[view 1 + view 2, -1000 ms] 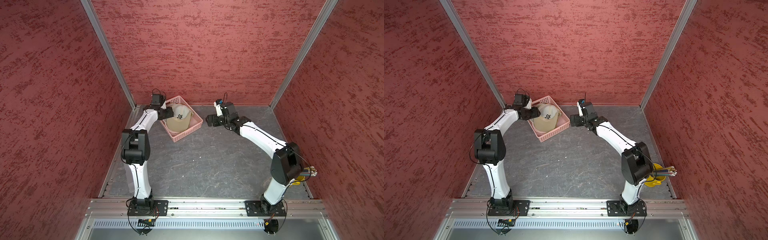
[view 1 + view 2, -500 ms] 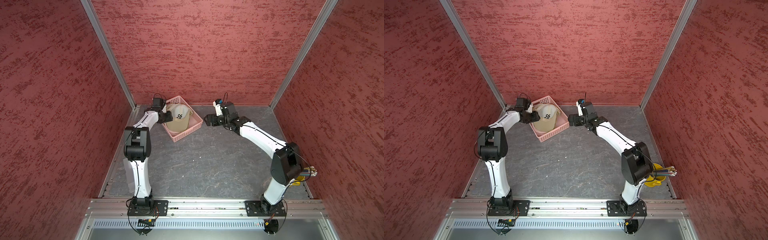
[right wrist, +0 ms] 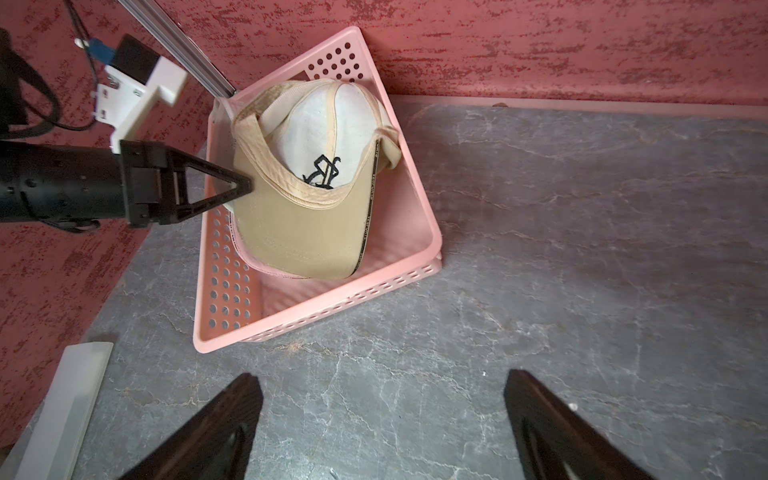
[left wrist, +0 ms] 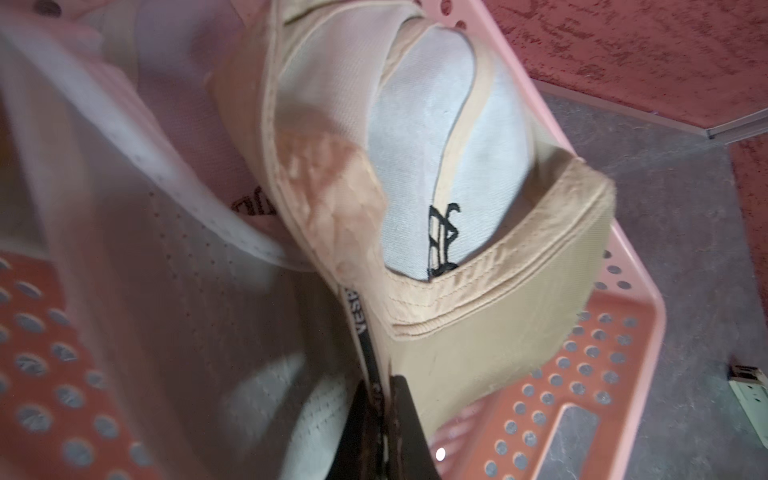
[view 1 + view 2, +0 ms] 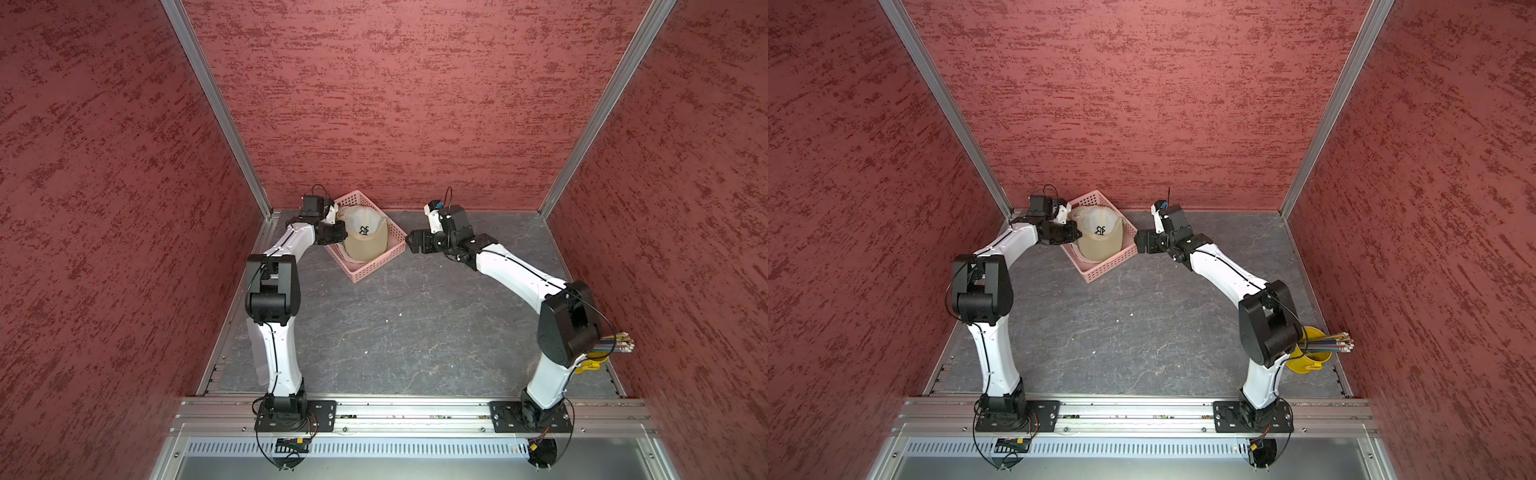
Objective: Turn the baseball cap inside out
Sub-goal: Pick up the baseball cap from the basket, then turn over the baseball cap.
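The grey tabletop is being used as the carrying surface. The pink basket is being kept on it ahead of both tools, apparently so that the baseball cap is being contained while worked. The cap is lying inside the basket, between the two tools, with pale panels and seam tapes being shown upward. The left tool is being held closed on the edge of the cap's peak, a pinch judged to be anchoring it for turning. The right tool is being held wide open and empty above the tabletop, just short of the basket. A black monogram is being displayed on the crown, but its letters cannot be told. On the black band running between the left tool's jaws, "VESP" is being read and the rest is being hidden.
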`<state>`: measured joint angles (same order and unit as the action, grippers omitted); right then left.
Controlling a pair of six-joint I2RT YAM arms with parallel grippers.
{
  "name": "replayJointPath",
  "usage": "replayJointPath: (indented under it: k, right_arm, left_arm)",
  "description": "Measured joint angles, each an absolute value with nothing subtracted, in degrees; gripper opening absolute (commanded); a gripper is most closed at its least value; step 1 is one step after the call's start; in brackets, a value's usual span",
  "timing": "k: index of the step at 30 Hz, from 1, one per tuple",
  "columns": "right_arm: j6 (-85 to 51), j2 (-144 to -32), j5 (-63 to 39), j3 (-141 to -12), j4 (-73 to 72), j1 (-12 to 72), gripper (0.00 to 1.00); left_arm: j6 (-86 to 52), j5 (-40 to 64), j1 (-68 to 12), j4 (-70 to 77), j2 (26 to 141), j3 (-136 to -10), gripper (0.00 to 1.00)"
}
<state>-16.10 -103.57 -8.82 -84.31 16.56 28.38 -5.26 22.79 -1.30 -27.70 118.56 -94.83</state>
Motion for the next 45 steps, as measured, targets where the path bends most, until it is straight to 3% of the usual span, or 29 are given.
replayJointPath:
  k: [11,20,27,32,37,45]
  right_arm:
    - [-17.1,-100.6,-9.3,-84.2,18.7,28.6,0.97]
    - [-20.6,-85.1,-7.0,-84.3,28.8,25.0,0.97]
    - [-22.5,-78.6,-6.5,-84.2,35.0,18.6,0.92]
    - [-22.5,-79.1,-9.1,-84.1,38.8,18.3,0.88]
    - [-20.9,-81.1,-10.2,-84.1,43.1,19.5,0.88]
    - [-18.8,-89.3,-9.1,-84.9,47.9,20.8,0.87]
  left_arm:
    - [2.2,21.2,-5.7,-23.8,97.8,-86.3,0.00]
    - [30.5,-5.0,-34.1,-9.1,83.0,-64.7,0.00]
    - [54.9,-25.1,-46.6,12.1,86.4,-51.8,0.00]
    - [76.5,-34.5,-52.3,38.5,97.2,-47.8,0.00]
    - [91.7,-37.9,-55.2,55.0,108.6,-46.7,0.00]
    - [96.8,-39.2,-57.5,62.9,109.1,-46.4,0.00]
